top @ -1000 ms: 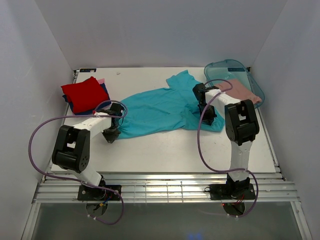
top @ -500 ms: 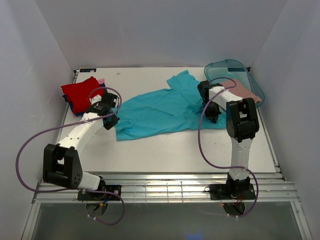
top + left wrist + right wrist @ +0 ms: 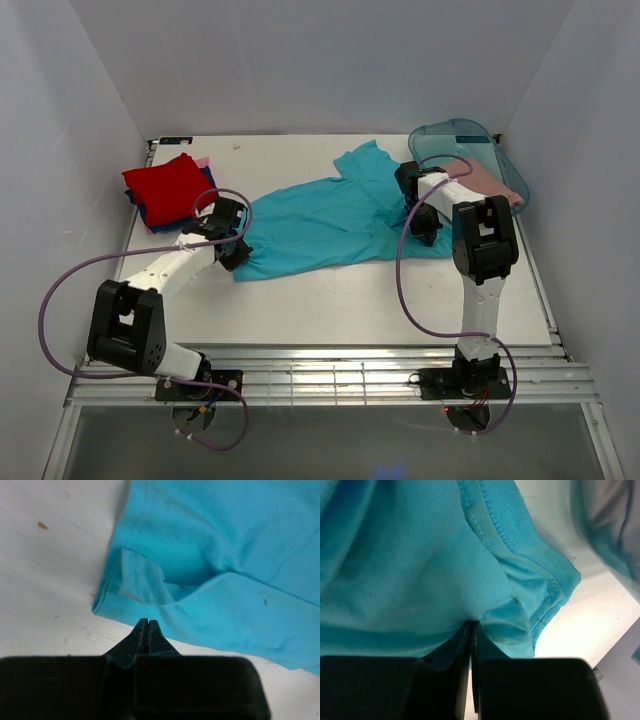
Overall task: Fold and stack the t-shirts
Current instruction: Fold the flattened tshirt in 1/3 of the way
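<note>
- The left end effector (image 3: 145, 623) is above the teal t-shirt (image 3: 320, 215) at its hem, jaws closed and empty.
- The right end effector (image 3: 471, 626) is gripping its bunched cloth beside a ribbed edge.

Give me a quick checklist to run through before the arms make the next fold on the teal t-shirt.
1. Left end effector shut on the teal t-shirt hem: not ok, shut on nothing above it.
2. Right end effector shut on its other end: ok.
3. Shirt lying flat between them: not ok, wrinkled and bunched.
4. Red t-shirt stack apart from the teal one: ok.
5. Tub emptied: not ok, a pink t-shirt lies in it.
</note>
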